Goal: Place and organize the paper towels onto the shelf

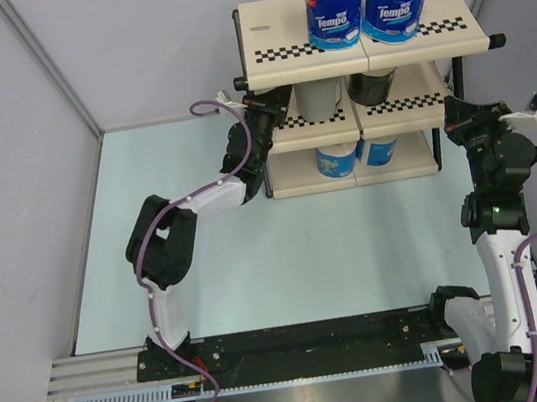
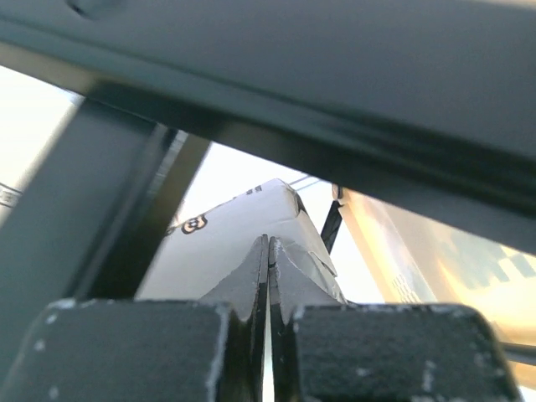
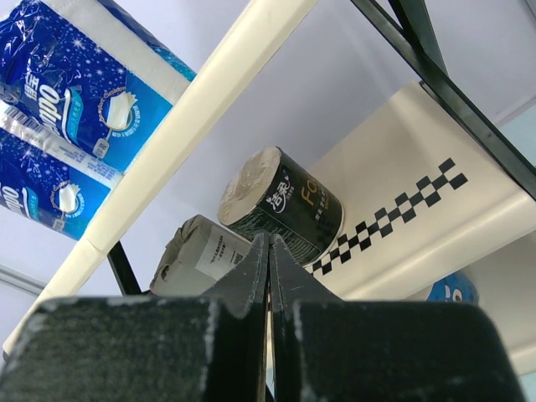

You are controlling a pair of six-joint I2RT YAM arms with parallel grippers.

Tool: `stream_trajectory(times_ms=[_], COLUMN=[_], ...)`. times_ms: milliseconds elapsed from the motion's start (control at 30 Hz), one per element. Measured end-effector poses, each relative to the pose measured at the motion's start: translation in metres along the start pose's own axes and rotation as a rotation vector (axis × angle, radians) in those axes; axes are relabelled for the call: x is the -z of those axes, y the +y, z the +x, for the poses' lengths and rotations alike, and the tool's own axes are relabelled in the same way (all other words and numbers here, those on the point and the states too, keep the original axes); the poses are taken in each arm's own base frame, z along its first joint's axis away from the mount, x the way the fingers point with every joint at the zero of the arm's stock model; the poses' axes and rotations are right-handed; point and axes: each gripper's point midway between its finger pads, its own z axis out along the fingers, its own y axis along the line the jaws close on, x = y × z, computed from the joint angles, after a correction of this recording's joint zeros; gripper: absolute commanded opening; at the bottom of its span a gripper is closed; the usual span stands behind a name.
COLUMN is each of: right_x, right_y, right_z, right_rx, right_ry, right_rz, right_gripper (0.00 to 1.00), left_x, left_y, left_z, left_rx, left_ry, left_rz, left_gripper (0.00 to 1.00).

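The shelf stands at the back with paper towels on all three tiers. Two blue Tempo rolls stand on top. A grey roll and a dark-wrapped roll sit on the middle tier, and two blue rolls on the bottom. My left gripper is shut and empty against the shelf's left end, under a black frame bar. My right gripper is shut and empty at the shelf's right side, pointing up at the dark roll and grey roll.
Grey walls close the work area on the left and right. The pale blue table runs from the shelf to the arm bases. The shelf's black side rod sticks out just above my right wrist.
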Motion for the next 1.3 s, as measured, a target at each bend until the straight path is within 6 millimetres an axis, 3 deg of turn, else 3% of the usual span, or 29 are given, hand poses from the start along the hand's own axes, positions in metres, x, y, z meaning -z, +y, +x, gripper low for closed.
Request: stream_trajectory(times_ms=[167, 800, 1300], right_x=[0.000, 0.001, 0.004], right_y=[0.000, -0.004, -0.005], right_z=[0.001, 0.004, 0.004], right_rx=[0.003, 0.001, 0.001], right_ry=[0.004, 0.013, 0.015], right_rz=[0.002, 0.021, 0.025], right_gripper=[0.00, 0.00, 0.00], left_x=[-0.003, -0.003, 0.008], left_y=[-0.003, -0.004, -0.013], left_z=[0.009, 0.012, 0.032], left_rx=[0.006, 0.015, 0.078], left_ry=[0.016, 0.020, 0.047], left_rz=[0.011, 0.015, 0.043], left_gripper=[0.00, 0.00, 0.00])
